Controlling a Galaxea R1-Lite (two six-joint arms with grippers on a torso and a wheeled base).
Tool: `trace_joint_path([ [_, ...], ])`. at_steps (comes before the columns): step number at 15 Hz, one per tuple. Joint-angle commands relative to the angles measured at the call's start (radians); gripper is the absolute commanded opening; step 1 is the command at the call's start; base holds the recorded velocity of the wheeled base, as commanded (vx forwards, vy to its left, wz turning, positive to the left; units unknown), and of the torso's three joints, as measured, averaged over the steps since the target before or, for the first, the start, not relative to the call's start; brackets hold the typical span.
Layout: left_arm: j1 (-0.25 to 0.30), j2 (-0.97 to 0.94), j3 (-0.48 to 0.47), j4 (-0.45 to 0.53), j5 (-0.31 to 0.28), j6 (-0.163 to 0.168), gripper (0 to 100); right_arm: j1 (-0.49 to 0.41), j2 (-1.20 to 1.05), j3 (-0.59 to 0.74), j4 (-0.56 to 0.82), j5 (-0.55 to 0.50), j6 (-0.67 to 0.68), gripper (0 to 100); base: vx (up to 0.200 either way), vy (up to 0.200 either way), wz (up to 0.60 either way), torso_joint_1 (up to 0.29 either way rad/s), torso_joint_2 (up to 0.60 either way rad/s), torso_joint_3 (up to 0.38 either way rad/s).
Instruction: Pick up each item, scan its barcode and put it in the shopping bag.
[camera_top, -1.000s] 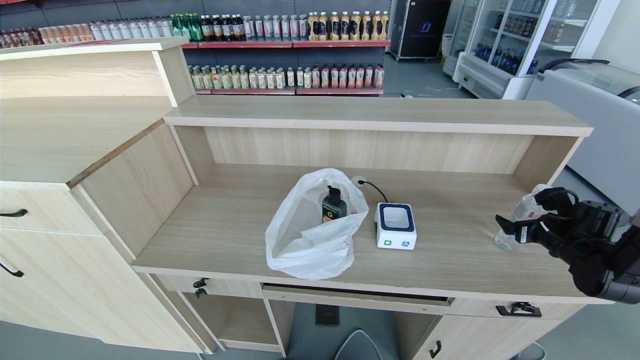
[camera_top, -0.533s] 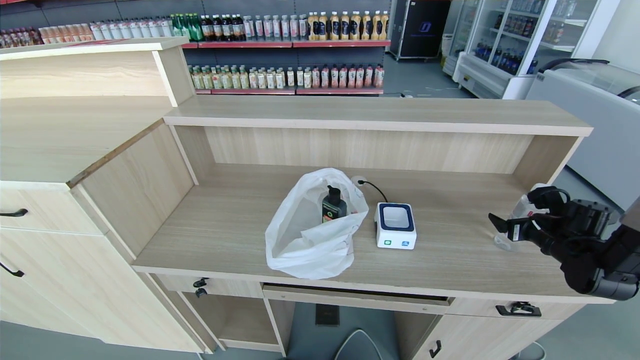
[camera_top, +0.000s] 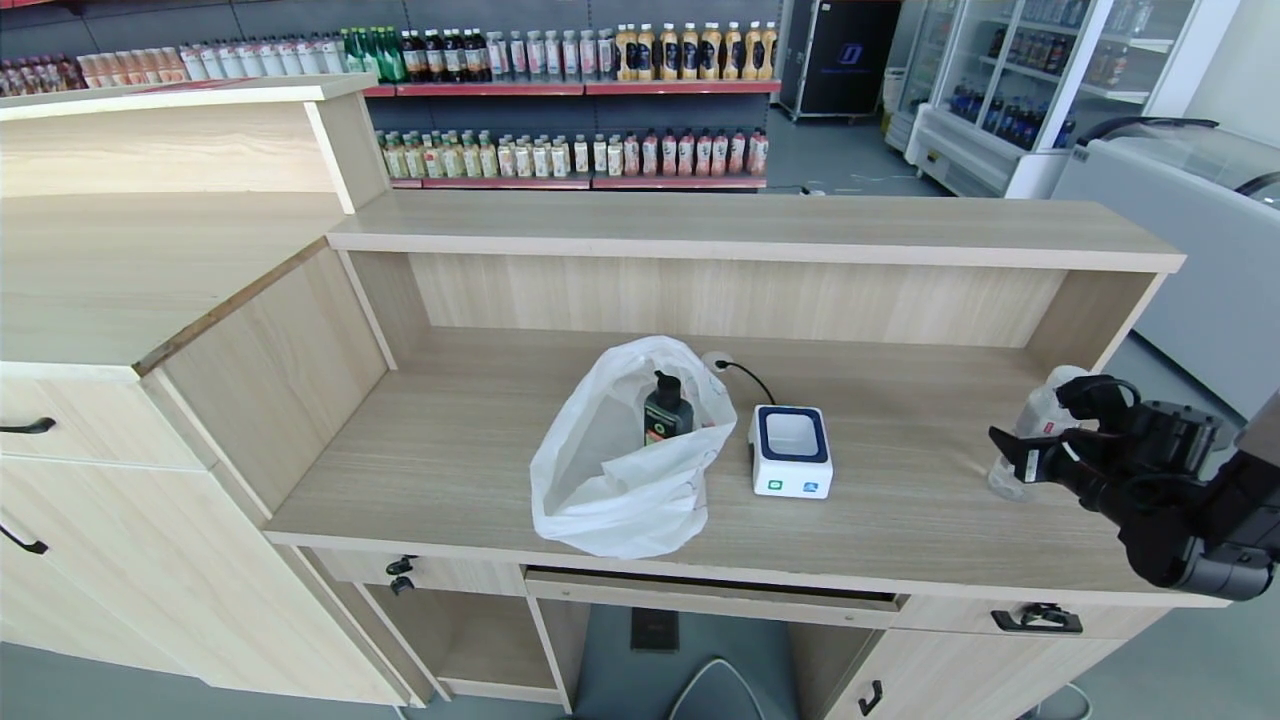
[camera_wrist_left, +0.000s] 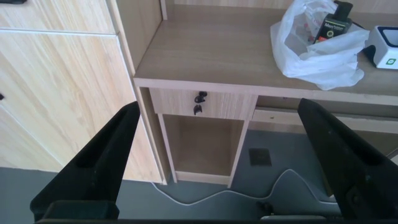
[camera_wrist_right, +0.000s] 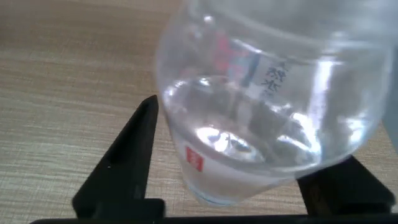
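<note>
Clear bottle (camera_top: 1036, 414) upright at counter's (camera_top: 900, 525) right end, well right of scanner (camera_top: 791, 450) and bag (camera_top: 620, 470); right gripper (camera_top: 1032, 426) straddles it, the nearer arm.
Left wrist: left gripper (camera_wrist_left: 219, 104) wide, empty, above counter height.
Right wrist: fingers (camera_wrist_right: 124, 165) spread either side of the bottle; contact unclear.

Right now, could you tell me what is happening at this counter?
The right gripper is around a clear bottle standing at the right end of the counter; whether it grips yet is unclear. A pump bottle already sits in the bag, with the scanner beside it. The left gripper hangs open above counter height, holding nothing.
</note>
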Motion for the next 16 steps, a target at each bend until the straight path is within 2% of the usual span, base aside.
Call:
trace_joint_path([
  [1,0.000,0.000,0.000,0.000,0.000,0.001,100,0.000,0.000,-0.003,0.000,0.001,0.000,0,0.000,0.000,0.00,0.000,0.00,0.000],
  [11,0.000,0.000,0.000,0.000,0.000,0.000,100,0.001,-0.034,0.001,0.003,0.001,0.025,0,0.000,0.000,0.00,0.000,0.00,0.000],
  [13,0.000,0.000,0.000,0.000,0.000,0.000,100,0.009,-0.110,-0.002,0.027,0.006,0.143,0,0.000,0.000,0.00,0.000,0.00,0.000],
  [15,0.000,0.000,0.000,0.000,0.000,0.001,100,0.010,-0.250,-0.011,0.221,0.021,0.226,0,0.000,0.000,0.00,0.000,0.00,0.000],
  [16,0.000,0.000,0.000,0.000,0.000,0.000,100,0.007,-0.457,-0.081,0.563,0.093,0.333,0,0.000,0.000,0.00,0.000,0.00,0.000],
])
